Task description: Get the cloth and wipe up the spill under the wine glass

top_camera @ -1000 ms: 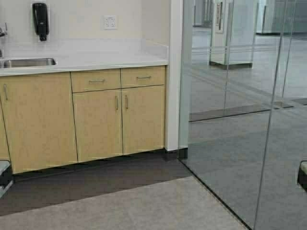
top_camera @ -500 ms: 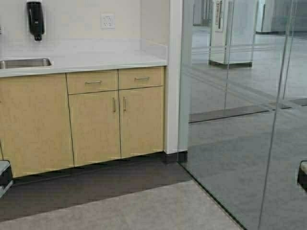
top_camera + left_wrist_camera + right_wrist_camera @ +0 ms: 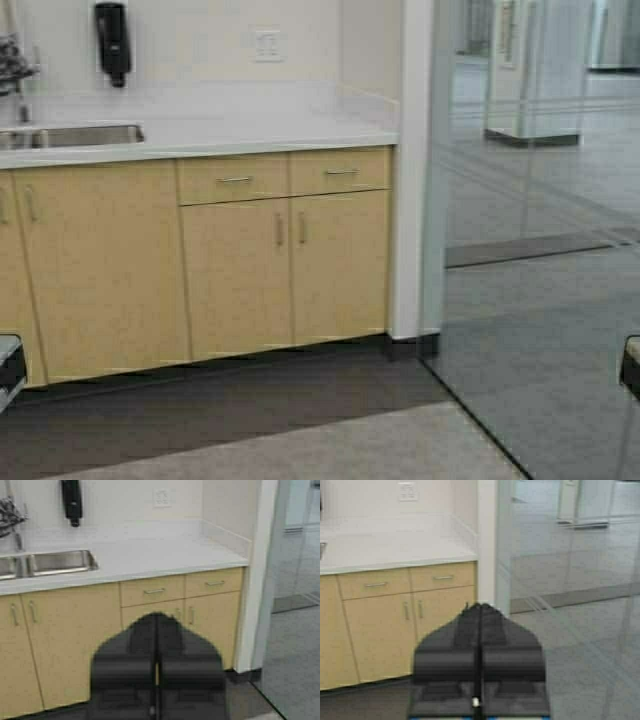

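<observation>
From above, the white table (image 3: 250,125) runs along the far wall over yellow cupboards (image 3: 240,270). The cloth (image 3: 12,62) hangs in a dark bunch on the tap at the far left, above the sink (image 3: 80,135). It is too bunched to tell which way its long side runs. The left hand (image 3: 8,368) peeks in at the near left edge and the right hand (image 3: 630,365) at the near right.

The left wrist view shows the left hand (image 3: 156,622) pinched tight, holding nothing, and pointing at the cupboards.

The right wrist view shows the right hand (image 3: 480,611) pinched tight too, holding nothing.
</observation>
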